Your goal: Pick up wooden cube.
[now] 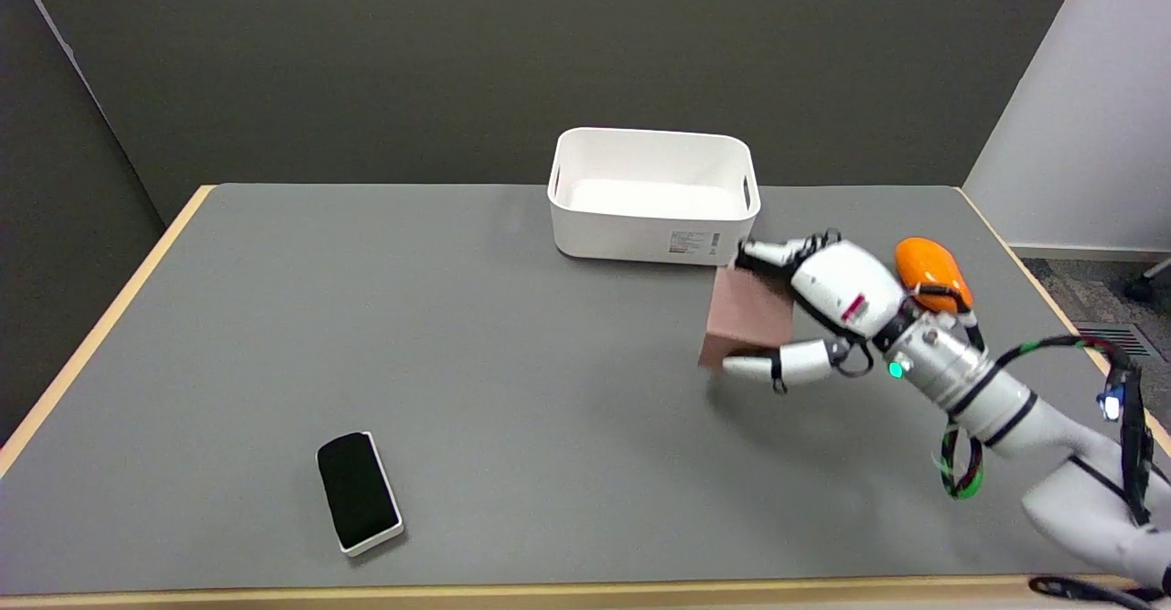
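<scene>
The wooden cube is a reddish-brown block at the right of the grey table, just in front of the white bin. My right hand grips it from the right side, with a finger along its far top edge and the thumb under its near edge. The cube looks tilted, and whether it is clear of the table I cannot tell. The part of the cube under my palm is hidden.
A white plastic bin stands at the back centre, close behind the cube. An orange rounded object lies behind my wrist at the right. A black eraser with a white base lies at the front left.
</scene>
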